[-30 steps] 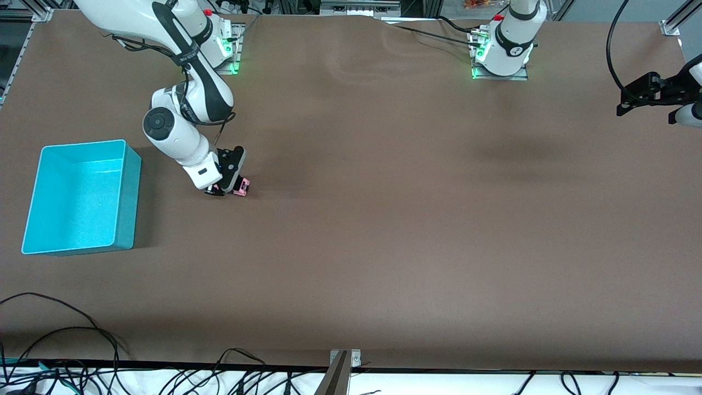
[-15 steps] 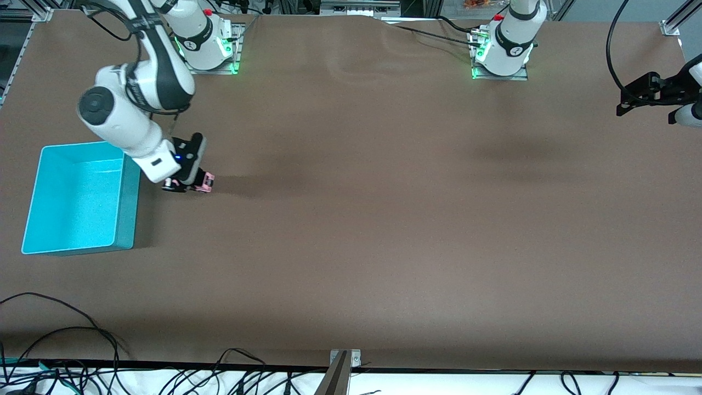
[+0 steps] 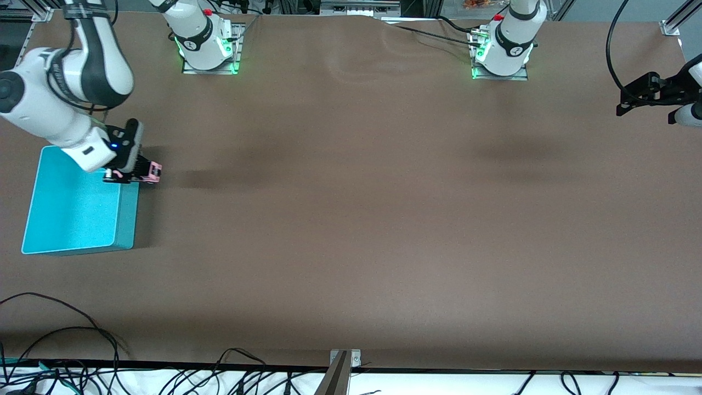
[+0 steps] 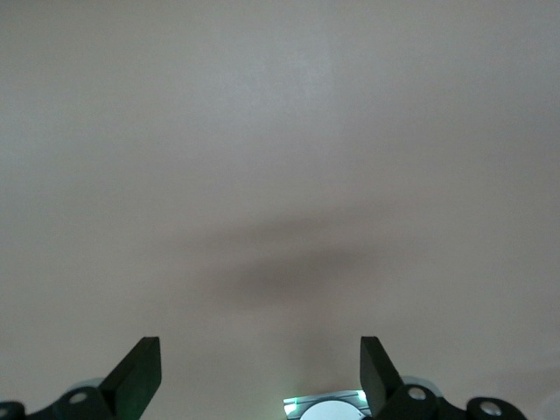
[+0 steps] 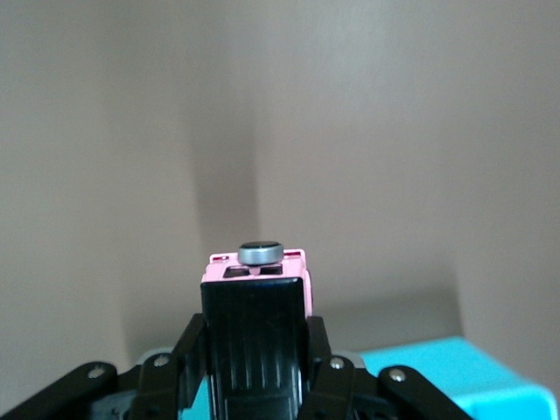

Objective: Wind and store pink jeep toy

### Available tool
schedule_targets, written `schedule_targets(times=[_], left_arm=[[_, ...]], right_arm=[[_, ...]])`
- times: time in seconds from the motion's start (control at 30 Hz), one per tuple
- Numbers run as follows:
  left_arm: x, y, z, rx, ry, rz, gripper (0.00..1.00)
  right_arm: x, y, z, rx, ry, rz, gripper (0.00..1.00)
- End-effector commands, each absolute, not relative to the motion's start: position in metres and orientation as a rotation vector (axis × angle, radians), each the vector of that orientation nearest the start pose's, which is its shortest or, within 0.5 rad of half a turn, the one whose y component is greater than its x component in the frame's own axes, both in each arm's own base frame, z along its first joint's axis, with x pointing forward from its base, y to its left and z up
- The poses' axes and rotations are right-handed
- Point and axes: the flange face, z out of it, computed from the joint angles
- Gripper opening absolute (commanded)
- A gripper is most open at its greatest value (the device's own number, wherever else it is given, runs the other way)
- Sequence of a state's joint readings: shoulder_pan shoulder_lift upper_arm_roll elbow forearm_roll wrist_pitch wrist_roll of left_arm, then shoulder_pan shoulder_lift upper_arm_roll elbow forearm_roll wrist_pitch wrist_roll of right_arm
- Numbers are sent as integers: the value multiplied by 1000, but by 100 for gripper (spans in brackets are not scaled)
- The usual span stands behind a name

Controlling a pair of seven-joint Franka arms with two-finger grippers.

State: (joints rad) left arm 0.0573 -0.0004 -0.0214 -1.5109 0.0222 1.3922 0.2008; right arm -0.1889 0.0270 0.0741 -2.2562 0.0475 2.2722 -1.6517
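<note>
Front view and both wrist views of a two-arm station at a wide brown desk (image 3: pixel 384 219). The right claw (image 3: pixel 134 174), reaching from its base at the right arm's end of the desk, is clamped on the small boxy pink jeep toy with a black roof (image 3: pixel 149 171) and holds it in the air over the rim of the open rectangular turquoise plastic bin (image 3: pixel 77 219), at the bin's corner that lies toward the middle of the desk and farther from the front camera. In the right wrist view the pink jeep toy (image 5: pixel 255 302) sits between the two black fingers (image 5: pixel 325 359), its ribbed black roof facing the camera and a dark round wheel with a grey rim at its outer end; a corner of the turquoise bin (image 5: pixel 455 376) shows below it. The left claw (image 3: pixel 647 96) waits in the air at the left arm's edge of the desk, well apart from the bin and the toy; in the left wrist view the left claw (image 4: pixel 261 376) has its fingers (image 4: pixel 136 376) spread wide apart over bare desk surface, holding nothing.
</note>
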Motion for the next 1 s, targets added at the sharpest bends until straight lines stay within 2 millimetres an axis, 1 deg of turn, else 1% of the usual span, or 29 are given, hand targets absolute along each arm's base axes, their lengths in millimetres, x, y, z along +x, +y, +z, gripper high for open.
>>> schedule_targets(times=[0.0, 0.03, 0.17, 0.27, 0.4, 0.47, 0.5, 0.63, 0.67, 0.83, 0.9, 0.97], left_arm=[[540, 22, 642, -3106, 263, 182, 100], [540, 22, 642, -3106, 263, 182, 100], [540, 22, 642, -3109, 262, 182, 100], [540, 21, 642, -3107, 266, 182, 100], [542, 21, 639, -3109, 266, 189, 100], [542, 21, 638, -3109, 266, 191, 100], [542, 21, 638, -3109, 266, 191, 100], [542, 21, 639, -3109, 266, 186, 100], [542, 20, 639, -3109, 269, 186, 100], [543, 20, 647, -3110, 269, 162, 100], [542, 17, 648, -3109, 276, 157, 100], [543, 15, 647, -3107, 283, 160, 100]], right_arm=[[509, -106, 358, -2217, -2165, -45, 16], [507, -114, 359, -2223, -2163, -45, 16], [502, -134, 360, -2231, -2159, -47, 16], [495, -158, 359, -2214, -2176, -48, 16], [484, -192, 346, -2171, -2199, -40, 16], [481, -203, 341, -2160, -2204, -41, 16], [481, -205, 339, -2151, -2215, -42, 16], [481, -217, 315, -2119, -2218, -39, 16], [482, -217, 307, -2114, -2211, -33, 16], [492, -218, 279, -2099, -2217, -24, 16], [493, -218, 273, -2097, -2218, -24, 16], [495, -219, 271, -2102, -2229, -24, 16]])
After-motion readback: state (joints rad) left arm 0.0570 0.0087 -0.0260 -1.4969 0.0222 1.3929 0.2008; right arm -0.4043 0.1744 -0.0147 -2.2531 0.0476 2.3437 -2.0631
